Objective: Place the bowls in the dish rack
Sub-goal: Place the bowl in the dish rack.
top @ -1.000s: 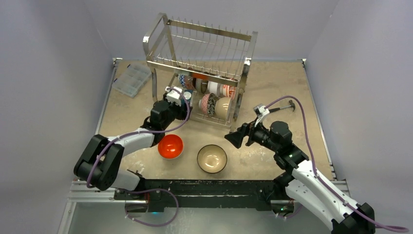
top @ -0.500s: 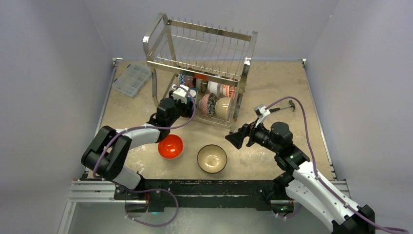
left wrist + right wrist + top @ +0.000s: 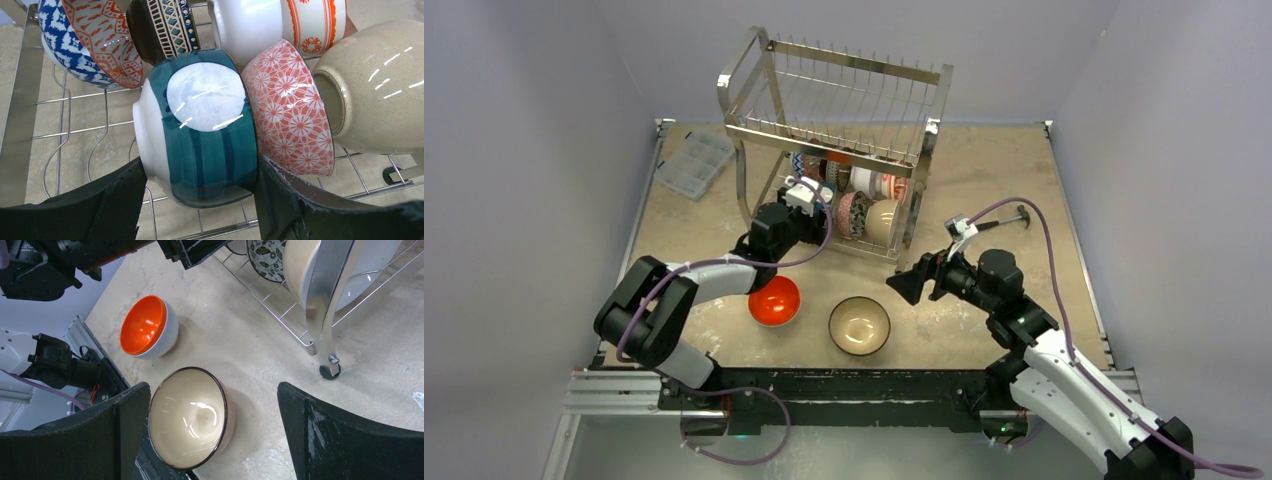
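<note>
Bowls loose on the table nearest the bases: orange bowl [image 3: 774,300], dark-rimmed cream bowl [image 3: 859,325] beside it. Right gripper [image 3: 904,284] hangs near the cream one, jaws spread wide, holding nothing. Farther out, left gripper [image 3: 200,167] is clamped on teal bowl [image 3: 205,135], pads against both sides. Teal bowl stands on edge in dish rack [image 3: 844,100] lower tier, touching pink floral bowl [image 3: 290,110].

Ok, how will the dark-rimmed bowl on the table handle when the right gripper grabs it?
Probably slippery: the bowl shines with glaze, so a rim pinch may slide. Likely stiff and chippable, ceramic by its look. Sitting upright, it should not roll, though a push may skid it.
</note>
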You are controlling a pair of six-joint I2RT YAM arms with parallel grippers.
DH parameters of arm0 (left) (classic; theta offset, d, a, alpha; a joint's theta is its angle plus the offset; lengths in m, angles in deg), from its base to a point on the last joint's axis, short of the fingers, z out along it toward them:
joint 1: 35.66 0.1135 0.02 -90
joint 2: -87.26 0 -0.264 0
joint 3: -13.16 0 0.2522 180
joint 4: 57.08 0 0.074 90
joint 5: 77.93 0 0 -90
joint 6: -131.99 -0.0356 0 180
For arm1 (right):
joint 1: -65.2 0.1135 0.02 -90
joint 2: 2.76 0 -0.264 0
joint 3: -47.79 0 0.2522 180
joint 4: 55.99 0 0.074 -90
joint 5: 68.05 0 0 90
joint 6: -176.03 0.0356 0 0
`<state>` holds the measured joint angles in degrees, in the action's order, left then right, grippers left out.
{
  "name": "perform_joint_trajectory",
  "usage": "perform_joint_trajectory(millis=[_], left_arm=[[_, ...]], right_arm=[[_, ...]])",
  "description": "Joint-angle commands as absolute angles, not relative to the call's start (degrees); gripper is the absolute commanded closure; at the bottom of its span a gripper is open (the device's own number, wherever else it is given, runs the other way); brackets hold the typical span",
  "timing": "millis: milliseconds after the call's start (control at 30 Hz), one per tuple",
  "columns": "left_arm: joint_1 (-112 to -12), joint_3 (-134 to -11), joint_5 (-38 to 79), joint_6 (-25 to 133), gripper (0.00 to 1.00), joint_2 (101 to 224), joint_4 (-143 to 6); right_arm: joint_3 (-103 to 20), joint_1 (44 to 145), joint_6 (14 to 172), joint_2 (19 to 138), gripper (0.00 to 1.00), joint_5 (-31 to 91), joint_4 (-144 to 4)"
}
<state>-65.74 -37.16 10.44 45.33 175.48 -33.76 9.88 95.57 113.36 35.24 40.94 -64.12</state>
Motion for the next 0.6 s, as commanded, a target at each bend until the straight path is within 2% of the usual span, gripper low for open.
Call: perform_joint_trajectory(millis=[0,133,233,300,433,467,567], left_arm=[[-66.3,-39.5,11.8,44.0,0.91,174.4,-29.5],[-66.4,-38.4,10.4,44.8,0.71,172.0,-28.9],[-66.4,-37.8,8.4,45.7,0.52,170.3,-28.7],[-66.4,-37.8,7.9,46.2,0.26,169.4,-29.1],[-66.4,-37.3,7.3,46.4,0.18,167.4,-29.0],[-66.4,-37.2,7.0,46.3,0.11,167.3,-28.4],[-66.3,-37.5,7.0,46.3,0.07,166.4,-29.3]], right_arm=[[9.2,95.6,112.8,35.2,0.01,41.0,-62.8],[8.9,95.6,112.7,35.7,0.01,41.1,-62.8],[8.9,95.6,112.6,36.1,0.01,41.3,-62.6],[9.3,95.6,112.9,36.1,0.01,41.3,-62.1],[9.6,95.7,113.5,36.0,0.01,41.9,-61.6],[9.9,95.6,113.6,35.9,0.01,42.0,-61.5],[9.9,95.6,113.9,35.9,0.01,42.1,-61.4]])
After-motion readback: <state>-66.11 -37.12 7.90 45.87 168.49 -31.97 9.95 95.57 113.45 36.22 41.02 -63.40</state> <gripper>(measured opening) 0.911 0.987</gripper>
